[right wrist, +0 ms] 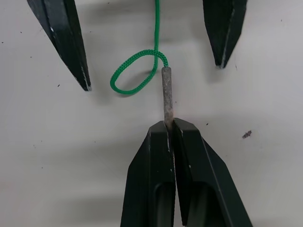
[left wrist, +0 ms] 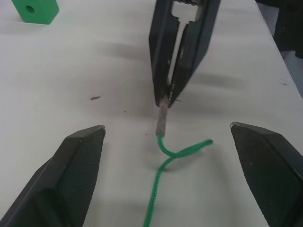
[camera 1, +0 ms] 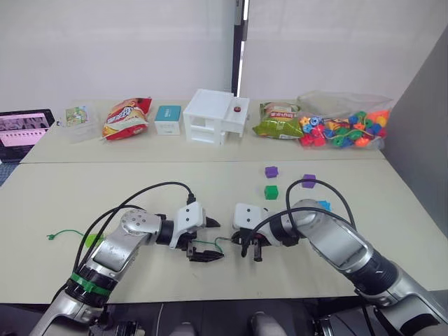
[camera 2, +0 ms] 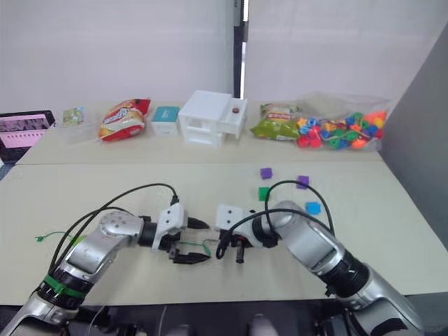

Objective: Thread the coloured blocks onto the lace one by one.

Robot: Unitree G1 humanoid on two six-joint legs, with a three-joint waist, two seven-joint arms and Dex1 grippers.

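The lace (right wrist: 136,72) is a thin green cord with its tip end held up off the table, curled into a small loop just behind its stiff grey tip (right wrist: 166,92). My right gripper (right wrist: 169,124) is shut on that tip. My left gripper (camera 1: 212,241) faces it, open, with one finger (left wrist: 80,163) on each side of the cord and not touching it. The cord's tail (camera 1: 61,235) trails off to the far left, beside a lime green wedge (camera 1: 91,240). Two purple cubes (camera 1: 271,171) (camera 1: 309,180), a dark green cube (camera 1: 271,192) and a blue block (camera 1: 323,205) lie beyond the right arm.
Along the back table stand a tablet (camera 1: 24,128), a red snack bag (camera 1: 126,118), a small teal box (camera 1: 168,119), a white box (camera 1: 213,116), a green snack bag (camera 1: 278,120) and a clear bag of mixed beads (camera 1: 344,129). Black cables arch over both forearms.
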